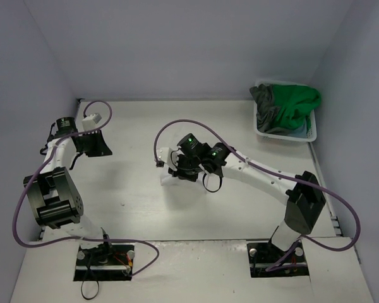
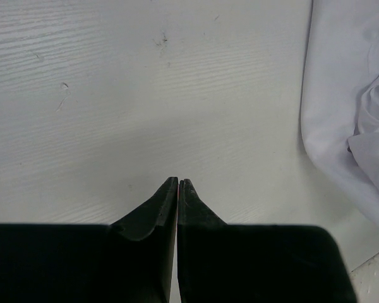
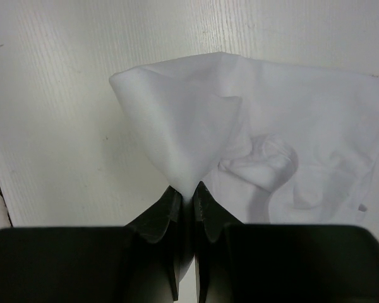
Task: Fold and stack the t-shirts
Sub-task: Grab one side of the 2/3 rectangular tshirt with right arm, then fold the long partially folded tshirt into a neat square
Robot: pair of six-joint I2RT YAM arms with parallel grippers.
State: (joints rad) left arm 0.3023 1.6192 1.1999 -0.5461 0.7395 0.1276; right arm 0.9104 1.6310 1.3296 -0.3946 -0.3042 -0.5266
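Clearly, the right gripper (image 3: 186,189) pinches a raised fold of the soft white cloth t-shirt (image 3: 271,126), which lies crumpled near the middle of the pale white table (image 1: 177,221). The left gripper (image 2: 178,183) holds its 2 jaws pressed together on nothing, above bare table and apart from this shirt. A bright green t-shirt (image 1: 294,104) and a dark grey t-shirt (image 1: 262,98) lie in the white plastic basket (image 1: 284,134) at the far right corner.

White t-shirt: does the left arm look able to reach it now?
Probably yes: only bare table lies between the shut left gripper and the white t-shirt, though its jaws must open first.
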